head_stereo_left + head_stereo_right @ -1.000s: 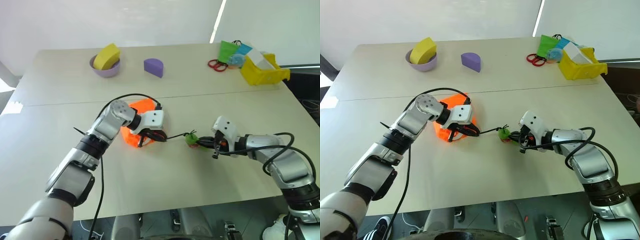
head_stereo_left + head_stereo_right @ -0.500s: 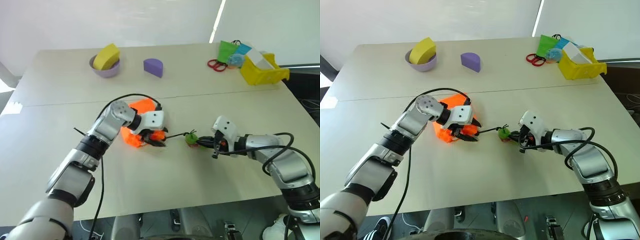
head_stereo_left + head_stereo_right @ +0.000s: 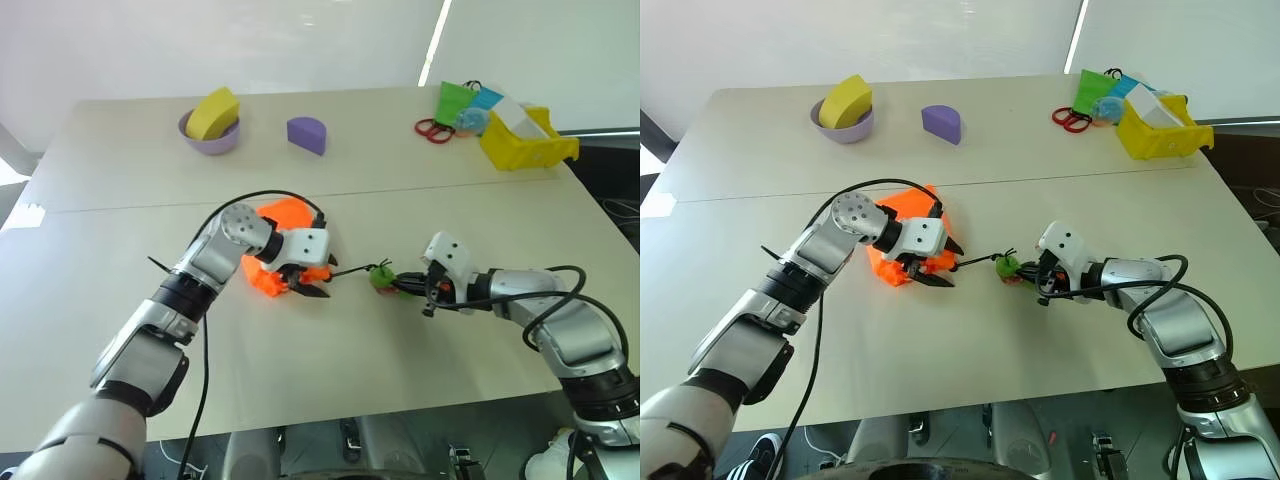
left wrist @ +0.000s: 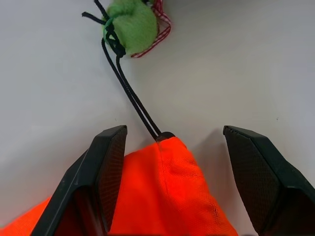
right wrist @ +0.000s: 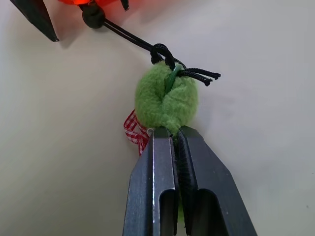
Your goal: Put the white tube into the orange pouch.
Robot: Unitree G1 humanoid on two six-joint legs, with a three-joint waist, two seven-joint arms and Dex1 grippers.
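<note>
Your left claw (image 4: 167, 162) stands open astride the orange pouch (image 3: 280, 228); right claw (image 5: 174, 135), clamped on the green puff (image 5: 166, 101), sits to its right.

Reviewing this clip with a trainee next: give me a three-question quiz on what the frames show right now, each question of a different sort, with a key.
1. True or false: the left gripper has its fingers spread on either side of the orange pouch.
2. What does the right gripper pinch? A) green fuzzy coil B) purple wedge C) yellow bin
3. Fill in: a thin black ____ joins the pouch to the coil.

Key: 1 true; 2 A; 3 cord.
</note>
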